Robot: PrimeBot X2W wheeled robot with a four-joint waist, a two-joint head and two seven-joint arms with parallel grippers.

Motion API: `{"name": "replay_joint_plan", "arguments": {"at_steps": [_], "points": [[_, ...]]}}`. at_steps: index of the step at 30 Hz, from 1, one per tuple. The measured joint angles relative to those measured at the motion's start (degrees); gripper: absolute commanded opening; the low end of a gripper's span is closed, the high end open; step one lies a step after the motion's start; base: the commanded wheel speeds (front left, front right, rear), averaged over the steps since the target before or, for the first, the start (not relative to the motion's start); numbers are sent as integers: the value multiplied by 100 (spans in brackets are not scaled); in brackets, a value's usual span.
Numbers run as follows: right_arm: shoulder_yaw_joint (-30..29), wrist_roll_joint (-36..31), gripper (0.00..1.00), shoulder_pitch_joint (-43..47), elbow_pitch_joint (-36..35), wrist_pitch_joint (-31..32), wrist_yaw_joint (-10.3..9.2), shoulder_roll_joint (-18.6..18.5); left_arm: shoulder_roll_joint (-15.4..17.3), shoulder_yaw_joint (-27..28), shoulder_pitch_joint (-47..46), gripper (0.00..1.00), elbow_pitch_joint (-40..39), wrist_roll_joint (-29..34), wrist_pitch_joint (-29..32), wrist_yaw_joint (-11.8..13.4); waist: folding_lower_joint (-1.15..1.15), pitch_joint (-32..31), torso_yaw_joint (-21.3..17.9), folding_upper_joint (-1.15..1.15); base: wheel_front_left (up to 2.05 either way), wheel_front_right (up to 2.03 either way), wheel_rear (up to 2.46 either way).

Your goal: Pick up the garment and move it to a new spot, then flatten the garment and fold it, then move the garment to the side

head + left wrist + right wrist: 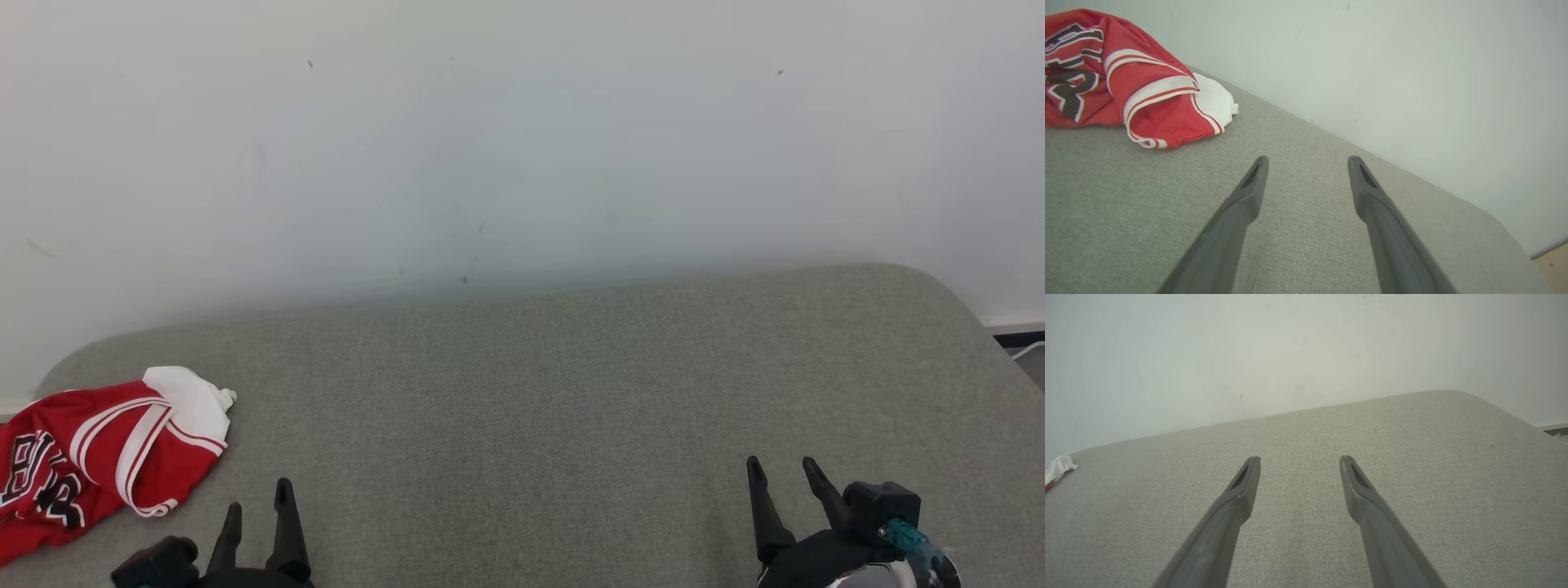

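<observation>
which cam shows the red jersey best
Left wrist view: the red jersey lies close and large, stripes and lettering clear. Head view crops it at the left edge; right wrist view catches a white scrap of it.

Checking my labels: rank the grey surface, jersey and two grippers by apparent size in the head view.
1. Grey surface
2. Jersey, cut off at the frame edge
3. Left gripper and right gripper: alike, both cropped, so unranked

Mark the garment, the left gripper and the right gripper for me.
garment (180, 461), head view, on its red fabric beside the white trim.
left gripper (1308, 158), left wrist view, midway between its fingertips.
right gripper (1300, 458), right wrist view, midway between its fingertips.
</observation>
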Motion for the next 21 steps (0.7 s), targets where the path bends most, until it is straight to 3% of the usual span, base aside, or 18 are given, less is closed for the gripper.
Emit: {"name": "replay_joint_plan", "arguments": {"at_steps": [8, 21], "points": [[2, -389, 100, 2, 47, -149, -104, 22, 80, -286, -10, 100, 133, 616, -138, -13, 0, -102, 21, 0, 0, 0, 0], [-136, -224, 100, 10, 120, -149, -97, 88, 158, -357, -112, 100, 346, 628, -118, -155, 0, -106, 60, 0, 0, 0, 0]]}}
